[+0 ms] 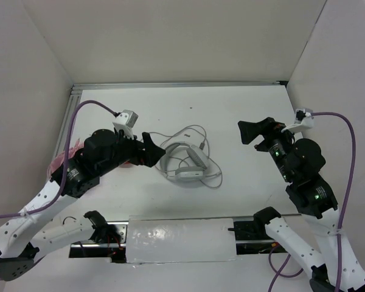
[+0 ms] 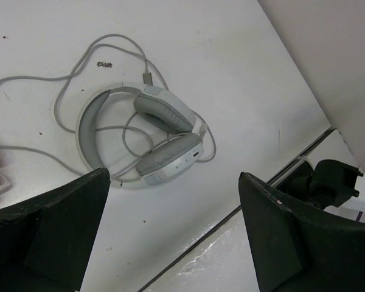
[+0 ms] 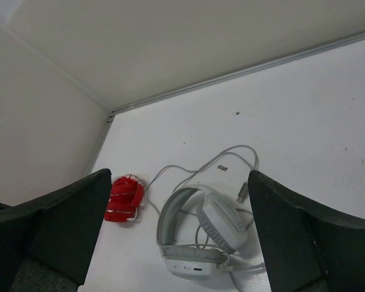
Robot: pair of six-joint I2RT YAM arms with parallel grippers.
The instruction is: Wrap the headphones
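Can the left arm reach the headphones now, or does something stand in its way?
Probably yes. The left end effector is open and close beside the headphones, with nothing between them. The loose cable around them might snag.

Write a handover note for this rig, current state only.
Left claw: open, empty, close to the left side of the headphones.
Right claw: open, empty, off to their right.
Headphones lie flat mid-table; the cable sprawls in loose loops around and across them.
Done: nothing wrapped yet.
Left: gather the cable and wind it round the headset.
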